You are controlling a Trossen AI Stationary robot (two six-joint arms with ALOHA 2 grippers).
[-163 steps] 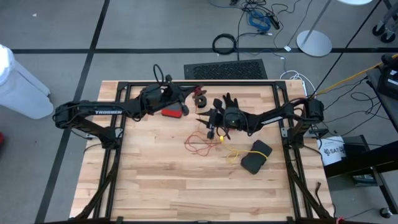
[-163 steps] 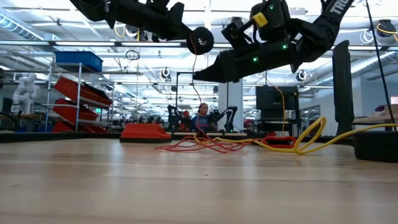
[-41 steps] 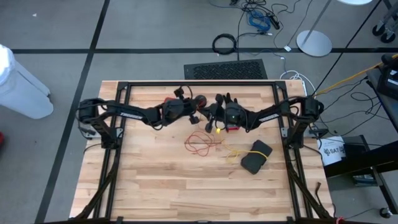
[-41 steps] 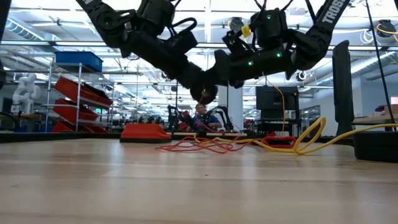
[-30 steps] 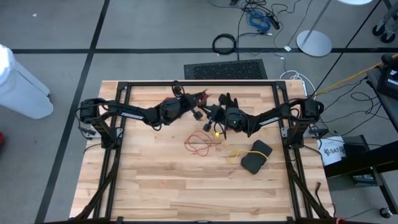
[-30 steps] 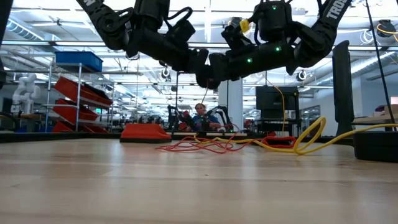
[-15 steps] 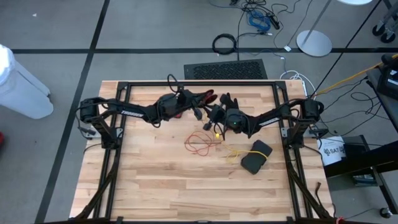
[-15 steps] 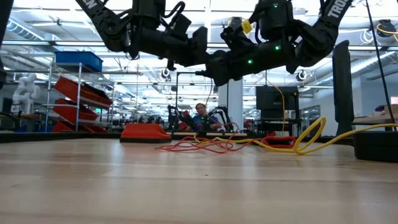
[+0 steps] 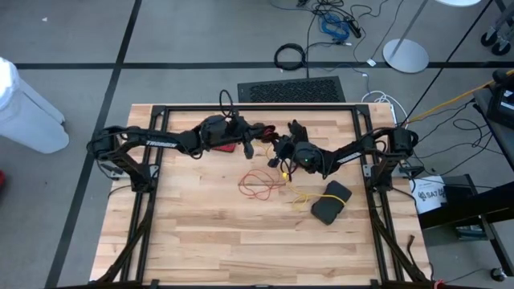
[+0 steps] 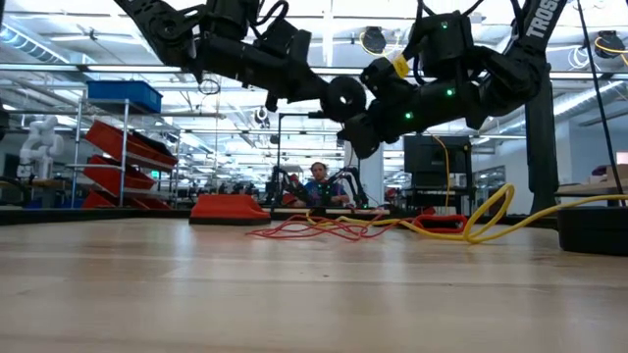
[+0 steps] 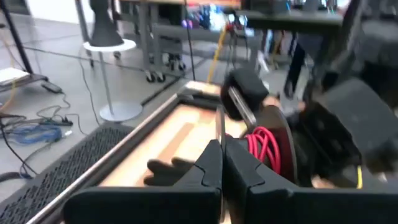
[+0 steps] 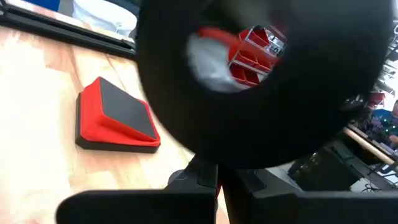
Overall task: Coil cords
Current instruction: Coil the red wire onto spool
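Arms meet above the far middle of the bench (image 9: 201, 233), both raised clear of the wood. The left end effector (image 9: 255, 133) reaches in from the left, its fingers (image 11: 211, 163) pressed together on a thin edge of the black reel (image 10: 343, 98), which carries a few turns of the red-orange cord (image 11: 264, 146). The right end effector (image 9: 283, 148) comes in from the right and sits just beside the same reel; the reel's round black face fills the right wrist view (image 12: 261, 81), and those fingers are together. Below the two, the rest of the red-orange cord (image 9: 257, 183) lies in a loose tangle on the bench, with the yellow cord (image 9: 301, 197) just to its right, running toward a dark pouch (image 9: 330, 201) near the right side. A red and black wedge-shaped block (image 12: 115, 118) rests on the bench at the far side, under the left arm. In the low view, a person (image 10: 317, 180) sits far back in the room beyond the bench
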